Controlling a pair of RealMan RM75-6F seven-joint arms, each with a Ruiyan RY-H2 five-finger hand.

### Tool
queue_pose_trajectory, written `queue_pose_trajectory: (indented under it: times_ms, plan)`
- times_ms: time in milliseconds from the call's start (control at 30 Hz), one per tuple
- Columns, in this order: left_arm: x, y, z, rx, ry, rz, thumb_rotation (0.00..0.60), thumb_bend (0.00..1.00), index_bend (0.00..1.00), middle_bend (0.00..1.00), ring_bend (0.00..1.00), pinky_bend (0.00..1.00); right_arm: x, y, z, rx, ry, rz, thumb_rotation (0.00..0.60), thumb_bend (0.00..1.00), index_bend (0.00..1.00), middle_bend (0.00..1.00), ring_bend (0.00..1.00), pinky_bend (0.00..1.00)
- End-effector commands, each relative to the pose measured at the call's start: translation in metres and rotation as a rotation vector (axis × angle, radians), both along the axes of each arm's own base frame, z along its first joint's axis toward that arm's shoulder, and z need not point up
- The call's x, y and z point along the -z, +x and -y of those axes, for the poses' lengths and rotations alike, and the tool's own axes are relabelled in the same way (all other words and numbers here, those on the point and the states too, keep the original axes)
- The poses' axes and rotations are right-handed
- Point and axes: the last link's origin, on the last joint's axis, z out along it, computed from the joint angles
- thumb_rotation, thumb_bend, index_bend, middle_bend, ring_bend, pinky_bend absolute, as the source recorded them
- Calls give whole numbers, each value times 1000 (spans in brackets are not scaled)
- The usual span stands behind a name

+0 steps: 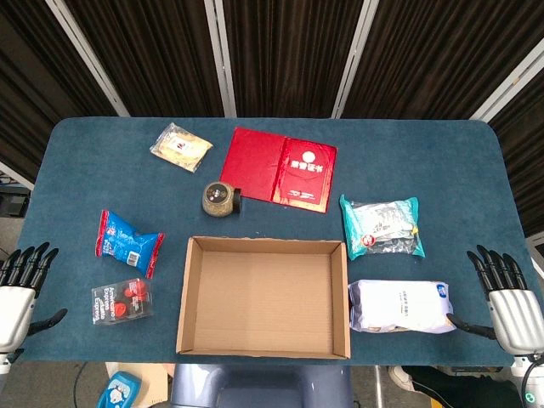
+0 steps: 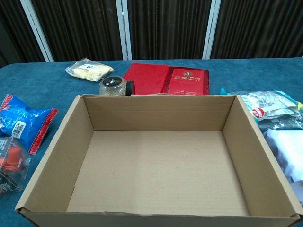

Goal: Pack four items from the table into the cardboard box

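Both hands sit at the near table edge, fingers straight and spread, holding nothing: the left hand at the left corner, the right hand beside the white pouch. The cardboard box stands open and bare at near centre, matte brown, rectangular. Left of it lie a crinkly blue packet and a clear pack; beyond it, a small round jar and a glossy red folder.

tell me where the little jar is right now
In the head view the jar lies just behind the cardboard box, left of centre, beside the red booklet.
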Motion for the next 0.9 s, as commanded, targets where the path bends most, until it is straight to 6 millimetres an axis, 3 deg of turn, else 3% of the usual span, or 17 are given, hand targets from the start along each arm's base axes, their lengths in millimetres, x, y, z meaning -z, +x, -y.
queue_pose_trajectory:
  times_ms: [33, 900]
  plan:
    - [0, 0, 0, -2, 0, 0, 600, 39, 0, 0, 0, 0, 0, 0, 0, 0, 1, 2, 600, 29, 0, 0, 0, 0]
    - [2, 9, 7, -26, -51, -22, 600, 38, 0, 0, 0, 0, 3, 1, 1, 14, 19, 15, 600, 29, 0, 0, 0, 0]
